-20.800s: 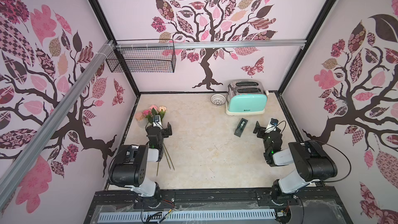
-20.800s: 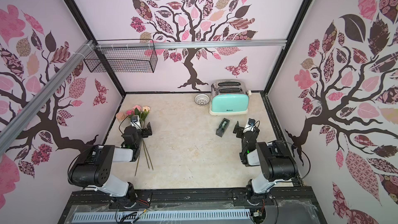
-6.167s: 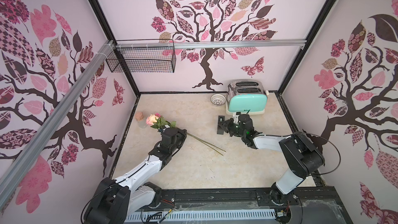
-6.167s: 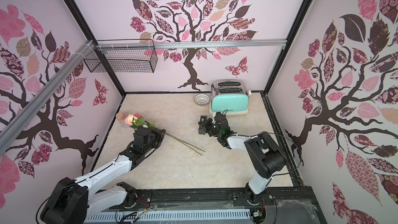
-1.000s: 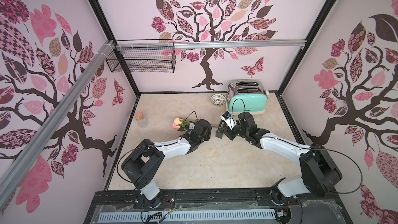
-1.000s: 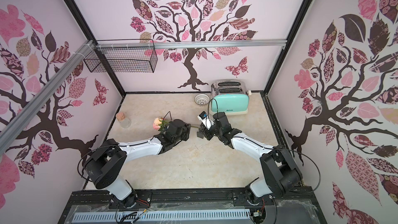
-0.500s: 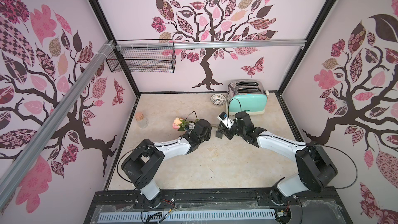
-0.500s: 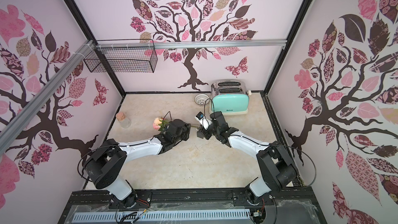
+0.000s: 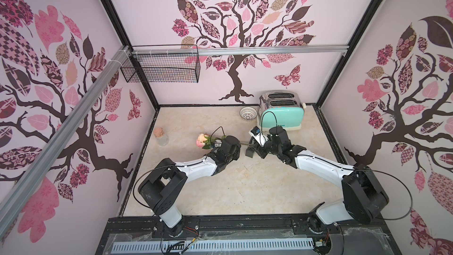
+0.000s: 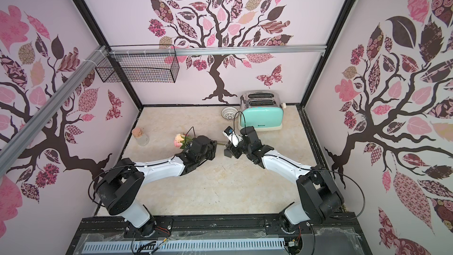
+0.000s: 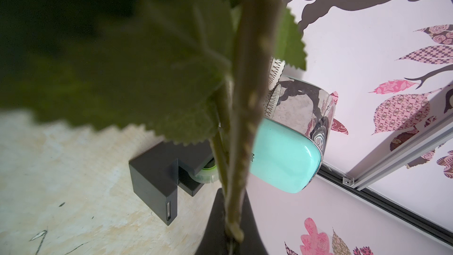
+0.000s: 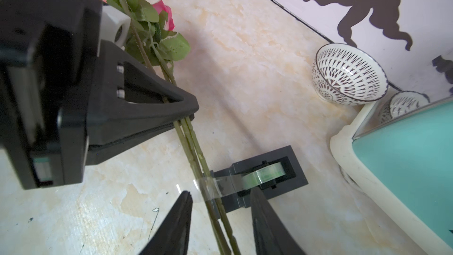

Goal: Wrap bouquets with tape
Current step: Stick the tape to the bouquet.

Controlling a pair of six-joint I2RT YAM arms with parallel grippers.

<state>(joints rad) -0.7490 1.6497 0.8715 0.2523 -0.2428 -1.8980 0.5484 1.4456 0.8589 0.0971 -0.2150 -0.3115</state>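
Here we see the left gripper (image 12: 183, 118) pressed together on the green stems of the bouquet (image 12: 193, 154), carrying it clear of the marble-patterned table (image 9: 245, 187). In both top views the roses (image 9: 201, 140) point toward the cork-stoppered jar (image 9: 161, 137), and the bare stem ends reach toward the right arm.

The right gripper (image 12: 220, 192) has its fingers spread. One finger stands on each side of the stems, just past the taped spot, and as far as we can tell they touch neither the stems nor the tape.

The black tape dispenser (image 12: 296, 175) sits on the table close under the stem ends, between the two grippers and the mint toaster (image 9: 282, 116). From its roll (image 12: 264, 174) a strip of clear tape (image 12: 213, 185) runs out to the stems and lies across them, with its loose end sticking out a little on the far side.

A patterned bowl (image 12: 348, 77) stands beside the toaster against the back wall. The jar is well apart from everything else, near the left wall.
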